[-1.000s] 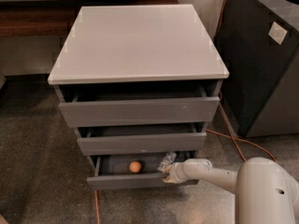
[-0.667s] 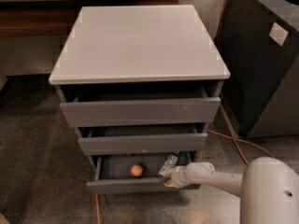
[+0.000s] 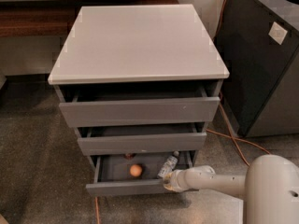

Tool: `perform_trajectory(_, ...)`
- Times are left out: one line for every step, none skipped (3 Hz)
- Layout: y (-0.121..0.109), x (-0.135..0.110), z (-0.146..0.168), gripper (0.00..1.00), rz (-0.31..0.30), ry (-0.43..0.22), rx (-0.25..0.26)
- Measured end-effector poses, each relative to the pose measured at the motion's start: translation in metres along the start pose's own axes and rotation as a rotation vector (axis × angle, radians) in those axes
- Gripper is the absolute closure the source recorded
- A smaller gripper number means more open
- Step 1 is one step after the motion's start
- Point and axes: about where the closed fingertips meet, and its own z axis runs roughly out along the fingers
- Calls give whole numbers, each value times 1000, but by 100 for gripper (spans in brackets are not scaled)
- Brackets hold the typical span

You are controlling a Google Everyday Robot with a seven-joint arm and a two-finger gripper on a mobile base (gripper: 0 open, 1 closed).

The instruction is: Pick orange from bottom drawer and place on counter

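Note:
The orange lies in the grey tray of the open bottom drawer, near its middle. My gripper is at the drawer's front right corner, at the end of the white arm that reaches in from the lower right. It is a short way right of the orange and apart from it. The light grey counter tops the cabinet and has nothing on it.
A clear plastic bottle lies in the bottom drawer just above my gripper, and a small red thing shows at the drawer's back. The two upper drawers are slightly open. A dark cabinet stands at right, with an orange cable on the floor.
My gripper has moved slightly and is still at the front right corner of the bottom drawer. The orange has moved slightly forward with the drawer.

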Motion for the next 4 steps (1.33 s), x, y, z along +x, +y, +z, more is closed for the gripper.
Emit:
perform_trajectory(50,-13,-39,100,-1,-1,-8)
perform_trajectory(90,-20,-76,100,1,-3,-15)
perform_trajectory(92,-28,-140,100,11,10,68)
perform_trajectory(135,-68,-175,100,3,-11,26)
